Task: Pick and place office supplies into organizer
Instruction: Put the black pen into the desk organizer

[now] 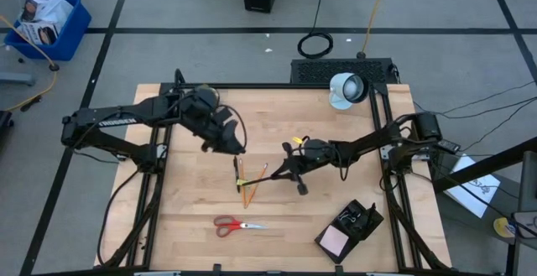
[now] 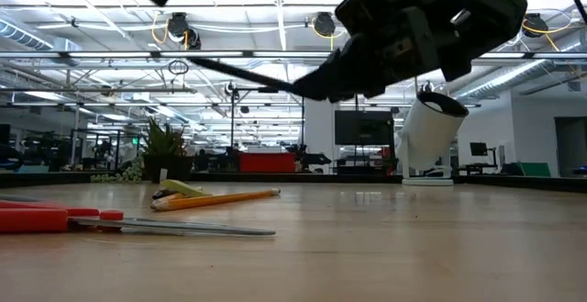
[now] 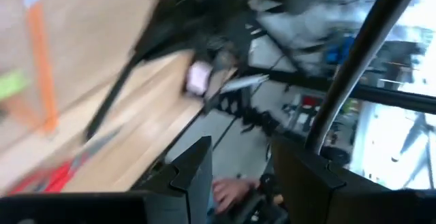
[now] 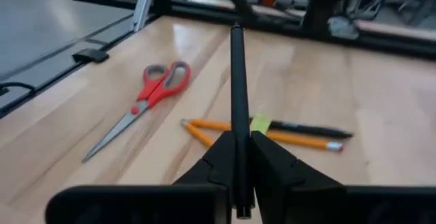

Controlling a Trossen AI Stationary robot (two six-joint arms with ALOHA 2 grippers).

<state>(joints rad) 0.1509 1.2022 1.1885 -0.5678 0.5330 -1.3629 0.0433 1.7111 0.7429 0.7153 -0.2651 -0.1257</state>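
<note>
Right gripper (image 4: 238, 157) fingers clamped on black pen (image 4: 237, 94) above table; left gripper (image 3: 240, 176) fingers parted, empty.

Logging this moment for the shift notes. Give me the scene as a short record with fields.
right tool: shut on a black pen, lifted above the table
left tool: open, empty, raised over the table's left half
pencils: lying mid-table, crossed, with another pen beside them
scissors: flat on the table, closed, near the front edge
organizer: front right corner, pink sticky-note pad in one compartment
lamp: back right, not part of the job
</note>
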